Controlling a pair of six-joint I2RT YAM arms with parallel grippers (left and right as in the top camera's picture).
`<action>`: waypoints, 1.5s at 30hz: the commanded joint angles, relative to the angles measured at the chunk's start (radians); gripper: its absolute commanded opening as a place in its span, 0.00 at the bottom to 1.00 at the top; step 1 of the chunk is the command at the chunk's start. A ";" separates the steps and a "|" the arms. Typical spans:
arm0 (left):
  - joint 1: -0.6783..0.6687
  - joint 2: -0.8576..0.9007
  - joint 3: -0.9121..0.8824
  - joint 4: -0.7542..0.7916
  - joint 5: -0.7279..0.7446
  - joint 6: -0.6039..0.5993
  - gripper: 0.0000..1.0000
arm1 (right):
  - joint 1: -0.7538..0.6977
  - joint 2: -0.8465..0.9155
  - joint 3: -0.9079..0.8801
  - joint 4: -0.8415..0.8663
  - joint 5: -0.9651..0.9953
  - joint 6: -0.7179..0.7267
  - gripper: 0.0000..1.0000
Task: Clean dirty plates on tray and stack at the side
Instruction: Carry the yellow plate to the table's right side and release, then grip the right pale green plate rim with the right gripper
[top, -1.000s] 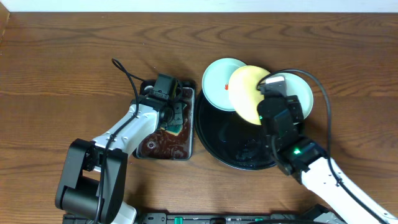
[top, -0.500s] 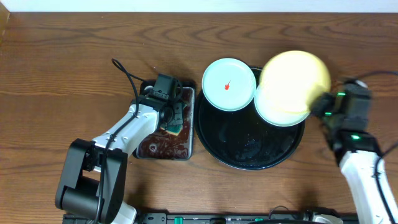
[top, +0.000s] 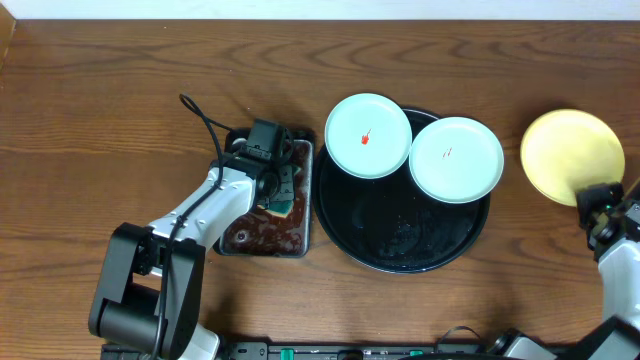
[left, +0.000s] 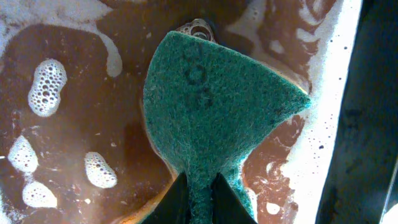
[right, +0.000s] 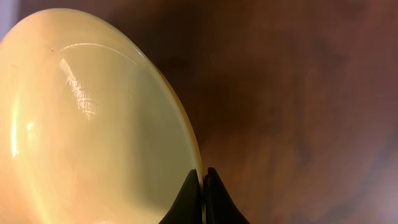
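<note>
Two pale blue-green plates sit on the black tray (top: 400, 250): one at its upper left (top: 368, 136) with a red speck, one at its upper right (top: 457, 159) with a small dark mark. My right gripper (top: 597, 200) (right: 201, 177) is shut on the rim of the pale yellow plate (top: 572, 156) (right: 87, 130) and holds it over the table, right of the tray. My left gripper (top: 283, 190) (left: 199, 186) is shut on a green sponge (left: 217, 106) in the pan's brown liquid.
A rectangular metal pan (top: 240, 245) of brown foamy liquid (left: 74, 124) stands left of the tray. A black cable (top: 205, 125) loops over the table by the left arm. Bare wooden table lies right of the tray.
My right gripper has carried the yellow plate from above the tray to the right, off the tray, uncovering the right blue-green plate. The left arm has not moved.
</note>
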 joint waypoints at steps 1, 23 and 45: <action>0.002 0.028 0.006 -0.018 0.006 0.001 0.11 | -0.028 0.058 0.017 0.028 0.043 0.040 0.01; 0.002 0.028 0.006 -0.018 0.006 0.001 0.08 | 0.129 0.166 0.017 0.326 -0.460 -0.525 0.46; 0.002 0.028 0.006 -0.018 0.006 0.001 0.09 | 0.362 0.276 0.017 0.294 -0.267 -0.704 0.38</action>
